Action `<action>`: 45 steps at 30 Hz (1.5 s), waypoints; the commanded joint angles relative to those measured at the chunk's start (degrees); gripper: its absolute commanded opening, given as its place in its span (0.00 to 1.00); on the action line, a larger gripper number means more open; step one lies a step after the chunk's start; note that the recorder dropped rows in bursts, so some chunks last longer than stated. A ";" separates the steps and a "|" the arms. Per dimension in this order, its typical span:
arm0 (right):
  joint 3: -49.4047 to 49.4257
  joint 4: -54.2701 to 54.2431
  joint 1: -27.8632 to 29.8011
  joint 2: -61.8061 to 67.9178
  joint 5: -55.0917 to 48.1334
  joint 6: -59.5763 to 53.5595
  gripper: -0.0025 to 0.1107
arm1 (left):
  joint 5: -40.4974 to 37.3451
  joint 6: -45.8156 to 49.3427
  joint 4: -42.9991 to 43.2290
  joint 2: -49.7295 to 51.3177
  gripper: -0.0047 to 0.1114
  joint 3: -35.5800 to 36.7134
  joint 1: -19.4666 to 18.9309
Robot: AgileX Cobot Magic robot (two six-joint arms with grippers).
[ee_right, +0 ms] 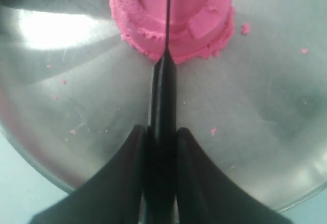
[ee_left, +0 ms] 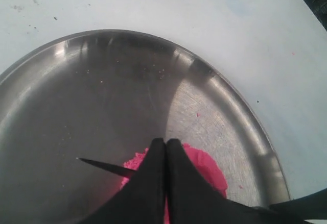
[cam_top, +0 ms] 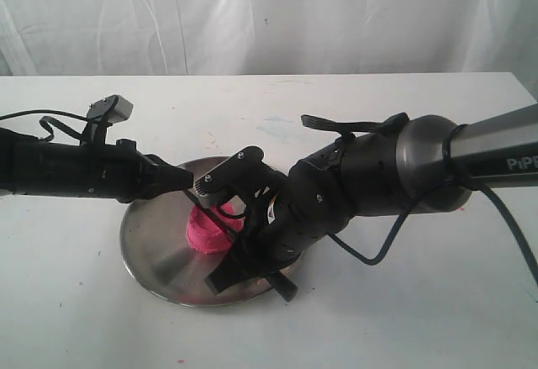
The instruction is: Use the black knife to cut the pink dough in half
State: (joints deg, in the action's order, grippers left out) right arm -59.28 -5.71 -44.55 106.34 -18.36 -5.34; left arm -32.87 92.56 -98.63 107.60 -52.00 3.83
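Note:
The pink dough point(cam_top: 206, 236) is a round lump with a dented top on the steel plate point(cam_top: 151, 239). In the right wrist view the black knife point(ee_right: 163, 89) runs edge-on through the middle of the pink dough point(ee_right: 194, 17), with my right gripper point(ee_right: 161, 132) shut on its handle. My right gripper point(cam_top: 244, 247) sits low over the plate's right side. My left gripper point(ee_left: 166, 142) is shut with nothing between its fingers, hovering just over the pink dough point(ee_left: 207, 168); the knife tip point(ee_left: 102, 166) sticks out beyond the lump. My left gripper point(cam_top: 192, 182) reaches in from the left.
The plate point(ee_right: 265, 132) carries small pink crumbs. It rests on a white table point(cam_top: 403, 318) with a white curtain point(cam_top: 269, 16) behind. The left wrist camera point(cam_top: 113, 108) and cables stand above the left arm.

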 commanded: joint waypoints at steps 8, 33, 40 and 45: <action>-0.09 0.15 -0.09 -0.08 0.49 -0.07 0.02 | 0.29 0.41 -1.31 3.26 0.04 -0.13 0.23; -0.09 0.15 -0.09 -0.08 0.49 -0.07 0.02 | -4.97 0.41 -1.31 0.38 0.04 -2.74 -0.22; -0.09 0.15 -0.09 -0.08 0.37 -0.07 0.02 | -4.08 0.41 -1.31 1.03 0.04 -2.74 -0.22; -0.09 0.15 -0.09 -0.08 0.37 -0.07 0.02 | -3.94 0.41 -1.31 1.15 0.04 -2.74 -0.22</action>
State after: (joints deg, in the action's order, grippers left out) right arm -59.28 -5.71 -44.55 106.34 -18.36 -5.22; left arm -36.13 92.56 -98.63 108.95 -54.97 3.73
